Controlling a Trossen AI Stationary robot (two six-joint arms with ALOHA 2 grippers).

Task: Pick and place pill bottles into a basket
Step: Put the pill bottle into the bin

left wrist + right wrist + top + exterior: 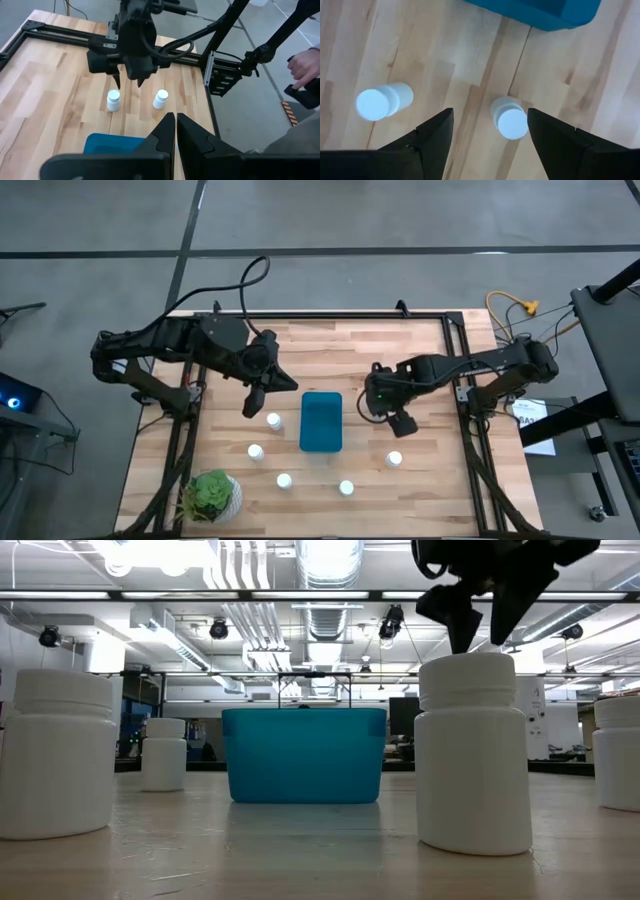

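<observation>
Your right gripper (487, 131) hangs spread over a pill bottle (509, 118) at the basket's (320, 421) three o'clock — light, rigid, likely slick; pinch the body below the cap. Left gripper (176, 131): clenched, empty.

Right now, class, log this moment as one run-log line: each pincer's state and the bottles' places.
right pincer: open above small white plastic pill bottle | left pincer: shut, near teal rectangular basket | six bottles visible on wooden table
</observation>
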